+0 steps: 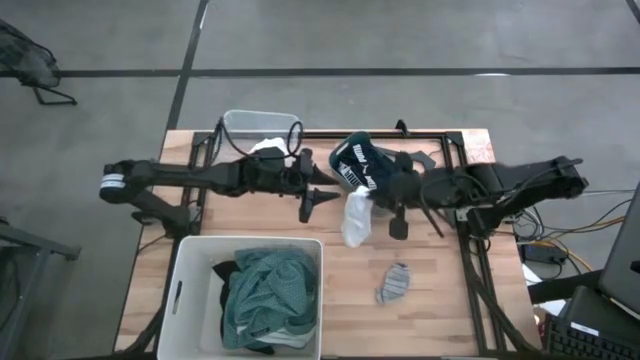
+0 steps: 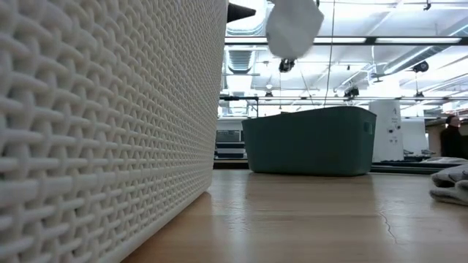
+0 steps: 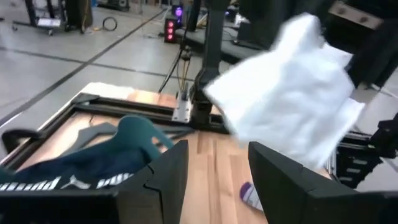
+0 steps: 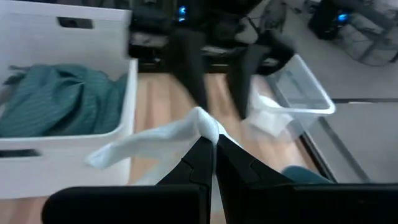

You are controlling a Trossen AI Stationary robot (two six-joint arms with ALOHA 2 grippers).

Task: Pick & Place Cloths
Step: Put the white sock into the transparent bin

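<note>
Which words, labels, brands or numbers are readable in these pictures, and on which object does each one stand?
White lettering on the dark garment by the teal basket: seen in the left wrist view and the high view, too blurred to read.
White tub, white cloth, grey cloth: no text visible.

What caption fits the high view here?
Right gripper lifts a white cloth above the table; open left gripper faces it, beside the white tub.

A white cloth (image 1: 356, 218), a teal-green cloth (image 1: 268, 290) in a white tub (image 1: 185, 290), a grey striped cloth (image 1: 394, 283).
</note>
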